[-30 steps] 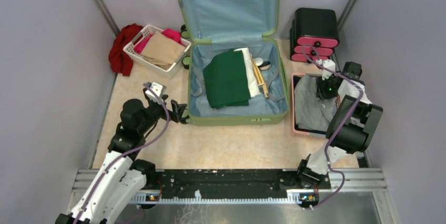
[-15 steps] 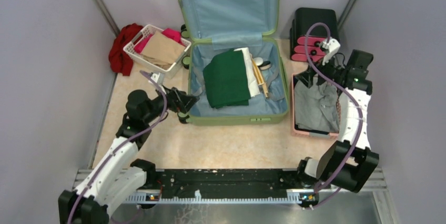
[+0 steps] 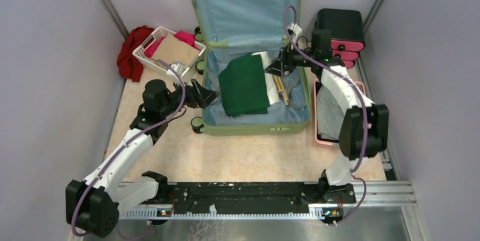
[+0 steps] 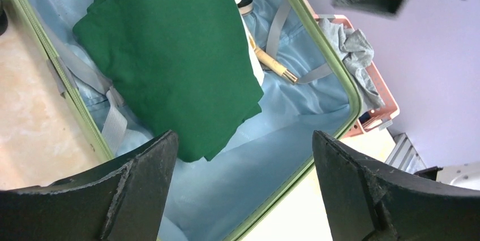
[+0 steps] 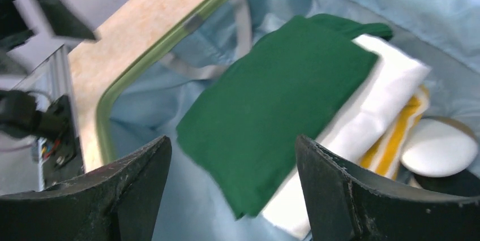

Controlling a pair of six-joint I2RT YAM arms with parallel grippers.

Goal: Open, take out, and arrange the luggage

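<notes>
Overhead, from the left: red cloth (image 3: 130, 53) heaped at ten o'clock against the wall, touching a white basket (image 3: 148, 60) loaded with a tan folded piece (image 3: 174, 53) and something pink (image 3: 184, 36). Just beside, at nine o'clock of the suitcase, left gripper (image 3: 208, 95) poised over the near-left corner, fingers spread wide with nothing between them. Through its wrist camera, green fabric, blue lining, the suitcase's rim and some table below the gap.

Centre frame, reaching up to twelve o'clock: the luggage (image 3: 256, 129), light green, lying open on the table, lid upright against the back wall, blue lining and grey straps exposed. Inside, a green garment (image 3: 244, 85) folded flat, overlapping a white folded cloth (image 3: 270, 74) at its three o'clock side. Beyond that, yellow-striped fabric (image 5: 396, 139) and a round white-topped item (image 5: 438, 147).

Above the far-right part of the base, at about one o'clock of the green garment, right gripper (image 3: 276, 67) hovering, fingers parted and empty.

Further right, at one o'clock on the table, black-and-pink drawer box (image 3: 338, 26) set against the back wall. At three o'clock, pink basket (image 3: 315, 122) just beside the suitcase's right wall, grey garment (image 3: 331, 111) crumpled inside.
</notes>
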